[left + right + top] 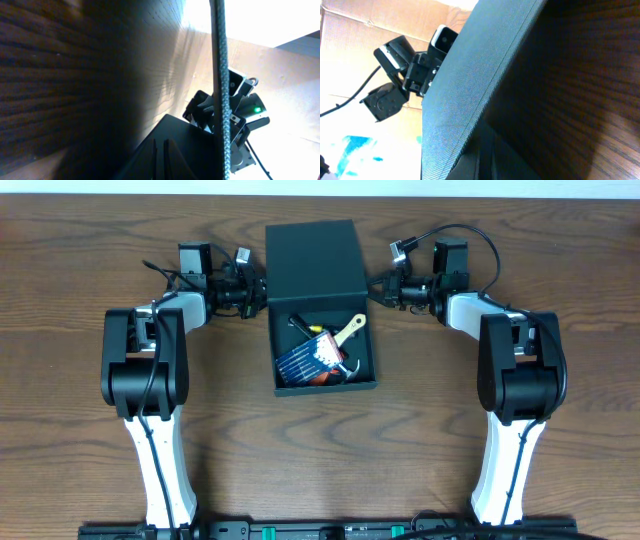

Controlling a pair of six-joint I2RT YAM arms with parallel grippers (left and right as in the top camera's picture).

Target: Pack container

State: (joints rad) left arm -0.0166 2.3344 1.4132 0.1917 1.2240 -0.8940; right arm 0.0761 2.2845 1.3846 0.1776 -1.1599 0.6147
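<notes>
The container (372, 365), a dark teal-black square box, sits open at the table's middle. Its flap lid (313, 260) is raised over the back half. Inside lie a small blue case of screwdrivers (308, 358), a yellow-handled tool (348, 332) and other small items. My left gripper (259, 292) is at the lid's left edge and my right gripper (376, 288) at its right edge. Each wrist view shows dark fingers almost together, the left (159, 155) and the right (482, 155), against the textured lid, which shows in both the left (150, 55) and the right (470, 75) views.
The wooden table (80, 430) surrounds the box. Both arm bases (145, 370) (520, 370) stand left and right of it. Cables loop behind each wrist at the table's far edge.
</notes>
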